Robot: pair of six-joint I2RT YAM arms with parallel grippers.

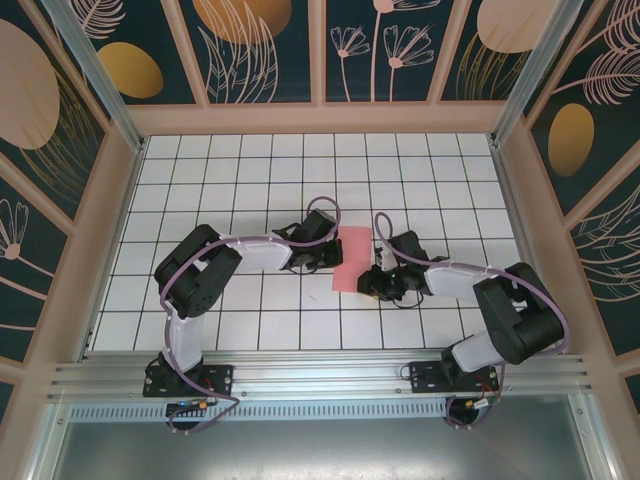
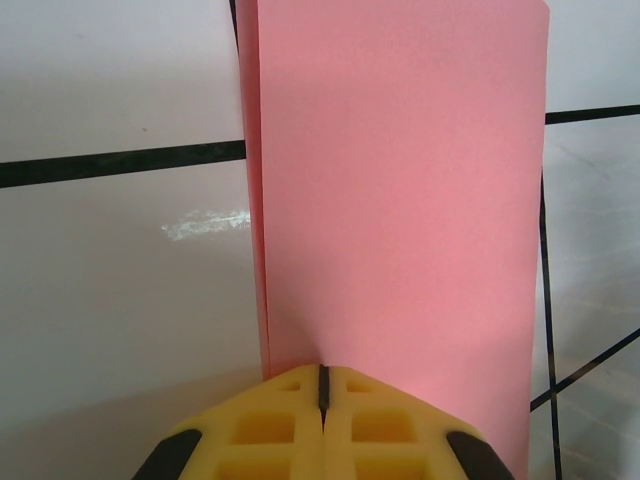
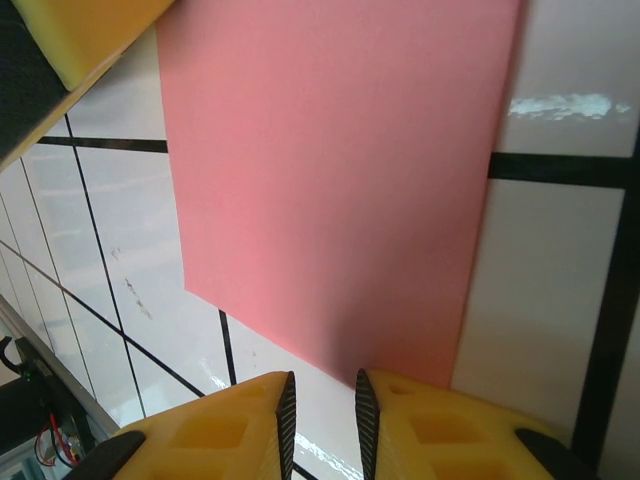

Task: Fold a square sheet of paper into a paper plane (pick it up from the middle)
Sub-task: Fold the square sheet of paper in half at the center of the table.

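Note:
The square sheet of paper (image 1: 352, 258) is salmon pink and lies flat on the tiled table between the two arms. It is doubled into a rectangle. Two layers show along its left edge (image 2: 262, 250) in the left wrist view. My left gripper (image 2: 322, 375) is shut, its yellow tips together at the paper's near edge (image 1: 335, 252). My right gripper (image 3: 321, 395) is open by a narrow gap with nothing in it. Its tips sit just short of the paper's corner (image 3: 330, 200), at the sheet's right side (image 1: 373, 276). A paper plane is out of view.
The white table with black grid lines (image 1: 250, 170) is walled by a pink frame (image 1: 320, 118). A metal rail (image 1: 320, 372) runs along the near edge by the arm bases. A left gripper finger (image 3: 80, 30) shows in the top left corner of the right wrist view.

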